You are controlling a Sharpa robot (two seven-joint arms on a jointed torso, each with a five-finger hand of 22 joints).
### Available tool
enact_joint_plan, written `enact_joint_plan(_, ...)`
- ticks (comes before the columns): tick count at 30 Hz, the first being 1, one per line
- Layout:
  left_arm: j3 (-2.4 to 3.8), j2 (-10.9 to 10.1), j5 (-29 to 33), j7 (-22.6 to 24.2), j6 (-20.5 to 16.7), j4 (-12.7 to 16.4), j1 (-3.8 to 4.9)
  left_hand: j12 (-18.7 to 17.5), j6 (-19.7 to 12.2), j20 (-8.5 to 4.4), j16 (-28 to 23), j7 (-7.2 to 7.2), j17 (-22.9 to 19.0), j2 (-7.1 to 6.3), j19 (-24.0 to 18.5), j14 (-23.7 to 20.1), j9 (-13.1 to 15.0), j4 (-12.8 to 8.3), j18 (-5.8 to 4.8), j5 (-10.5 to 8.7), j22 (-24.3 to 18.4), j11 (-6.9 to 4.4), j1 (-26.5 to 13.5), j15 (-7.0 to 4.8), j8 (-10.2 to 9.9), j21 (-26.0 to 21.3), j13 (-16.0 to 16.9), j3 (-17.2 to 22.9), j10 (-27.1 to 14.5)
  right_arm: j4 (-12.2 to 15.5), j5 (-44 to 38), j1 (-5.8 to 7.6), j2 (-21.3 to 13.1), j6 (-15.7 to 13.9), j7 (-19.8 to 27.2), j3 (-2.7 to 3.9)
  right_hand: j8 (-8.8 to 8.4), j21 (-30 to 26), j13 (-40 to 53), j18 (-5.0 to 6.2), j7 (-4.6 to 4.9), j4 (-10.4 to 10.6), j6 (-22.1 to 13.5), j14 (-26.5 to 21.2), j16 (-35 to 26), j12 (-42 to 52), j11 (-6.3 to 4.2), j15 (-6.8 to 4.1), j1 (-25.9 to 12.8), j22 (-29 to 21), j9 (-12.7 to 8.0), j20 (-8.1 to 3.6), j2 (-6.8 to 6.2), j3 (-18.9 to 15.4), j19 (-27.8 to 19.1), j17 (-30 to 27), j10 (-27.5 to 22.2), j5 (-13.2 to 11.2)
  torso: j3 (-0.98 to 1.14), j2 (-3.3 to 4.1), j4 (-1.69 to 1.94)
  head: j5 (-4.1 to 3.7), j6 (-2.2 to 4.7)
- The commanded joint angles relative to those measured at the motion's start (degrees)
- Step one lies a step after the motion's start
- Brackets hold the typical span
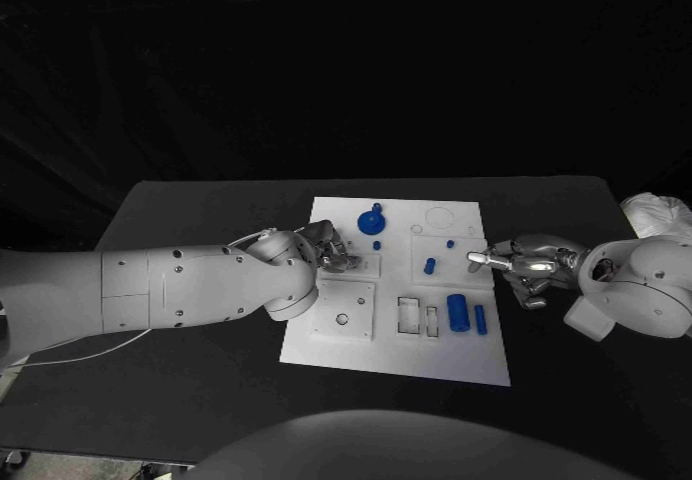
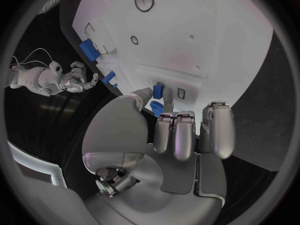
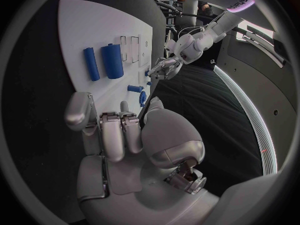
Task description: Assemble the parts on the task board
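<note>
Left silver hand [image 1: 326,247] over the white plastic task board's [image 1: 361,355] left area, fingers curled, grasp unclear, blue knobbed part [image 1: 372,219] just beyond it, right silver hand [image 1: 522,266] at the board's right edge, empty, fingers loosely apart, two blue cylinders [image 1: 464,313] nearby.

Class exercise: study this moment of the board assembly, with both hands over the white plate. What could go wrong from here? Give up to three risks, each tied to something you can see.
1. The left hand hovers close to the knobbed blue part; a careless move might knock it.
2. The right hand reaches over the task board edge near the two loose blue cylinders; brushing them could roll them away.
3. Neither hand visibly holds a part, so any grasp is uncertain.
</note>
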Motion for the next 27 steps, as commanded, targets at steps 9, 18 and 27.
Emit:
enact_joint_plan(9,0.01,0.05,1.48,3.05,-0.19,0.04,-0.13,0.14,-0.05,0.41,0.14,-0.6,15.06,1.61,0.67,6.04,0.51,-0.66,0.17,1.81,10.67,0.05,3.11,0.06,1.13,-0.35,15.05,0.04,6.06,-0.06,-0.1,-0.23,0.08,0.37,0.54,-0.01,-0.25,-0.33,3.29,0.04,0.01,-0.02,-0.46,1.79,-0.19,-0.27,-0.46,0.14,0.59,7.47,-0.06,0.0,0.01,0.31,-0.39,10.14,0.62,0.41,0.0,0.02,0.05,-0.01,0.0)
enact_joint_plan(18,0.01,-0.01,3.16,5.42,-0.94,-0.03,-0.13,0.14,0.83,0.05,0.14,-1.15,15.06,2.55,0.81,6.04,1.29,-1.17,0.13,0.99,10.84,-0.43,5.69,-0.34,2.74,-0.26,15.05,1.44,6.06,-0.06,-0.09,-0.29,0.03,0.42,0.47,-0.01,-0.24,-0.35,3.33,0.05,0.02,-0.01,-0.46,1.77,-0.21,-0.24,-0.45,0.14,0.59,7.46,-0.06,0.01,0.06,0.34,-0.4,10.13,0.68,0.44,0.02,0.03,0.0,0.02,0.0)
enact_joint_plan(27,0.02,0.08,3.87,7.04,-1.7,-0.1,-0.13,0.14,0.93,-0.23,0.14,-1.31,15.06,2.92,0.92,6.04,2.12,-1.52,0.1,-0.17,11.01,-0.66,7.98,-0.58,4.31,-0.22,15.05,3.91,6.06,-0.05,-0.08,-0.31,0.04,0.53,0.39,-0.01,-0.22,-0.58,3.3,0.1,0.05,0.01,-0.42,1.69,-0.3,-0.26,-0.44,0.14,0.61,7.4,-0.05,0.01,0.15,0.41,-0.54,10.03,0.64,0.47,0.02,0.04,-0.02,-0.04,0.0)
